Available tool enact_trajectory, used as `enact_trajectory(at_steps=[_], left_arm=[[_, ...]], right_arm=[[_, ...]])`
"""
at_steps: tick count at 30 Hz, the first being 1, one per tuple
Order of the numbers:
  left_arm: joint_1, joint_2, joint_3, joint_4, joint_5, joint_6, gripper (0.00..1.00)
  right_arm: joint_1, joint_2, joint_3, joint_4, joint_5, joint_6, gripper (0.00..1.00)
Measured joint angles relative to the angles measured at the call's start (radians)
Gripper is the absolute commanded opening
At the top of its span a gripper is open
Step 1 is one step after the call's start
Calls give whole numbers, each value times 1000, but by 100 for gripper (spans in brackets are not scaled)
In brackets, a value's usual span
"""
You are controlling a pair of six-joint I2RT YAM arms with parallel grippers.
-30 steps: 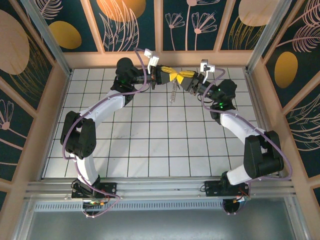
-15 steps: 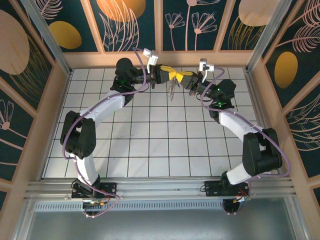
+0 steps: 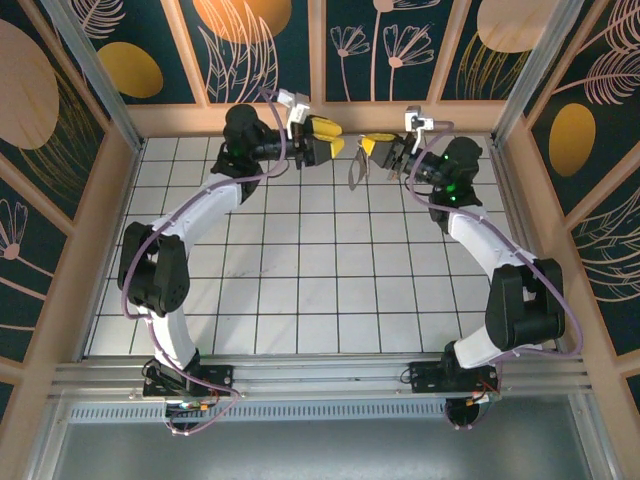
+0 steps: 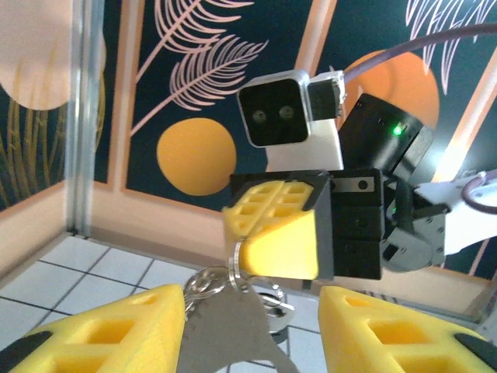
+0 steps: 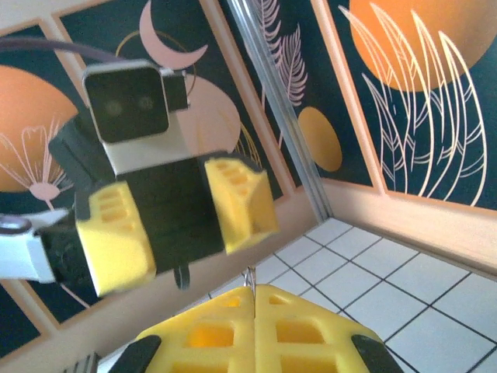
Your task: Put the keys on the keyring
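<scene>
Tiled table (image 3: 300, 290) | leaf-painted walls (image 3: 260, 50) | right hand (image 3: 368, 148) pinches keyring (image 4: 235, 260), keys (image 3: 354, 172) dangling

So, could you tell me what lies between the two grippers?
The keyring with keys, hanging from the right gripper; left wrist and top views show it.

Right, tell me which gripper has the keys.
The right gripper: it is shut on the keyring, with the keys dangling below. The left gripper stands open and empty.
</scene>
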Motion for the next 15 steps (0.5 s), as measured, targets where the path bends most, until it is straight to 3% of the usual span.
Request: enact_trajectory(at_steps=[8,15], left_arm=[[20,51,186,-286,55,196,54],[20,92,243,-509,70,346,54]], right_arm=[[-7,53,189,-298,-94,-206,0],[-7,152,362,-618,-148,-413,0]])
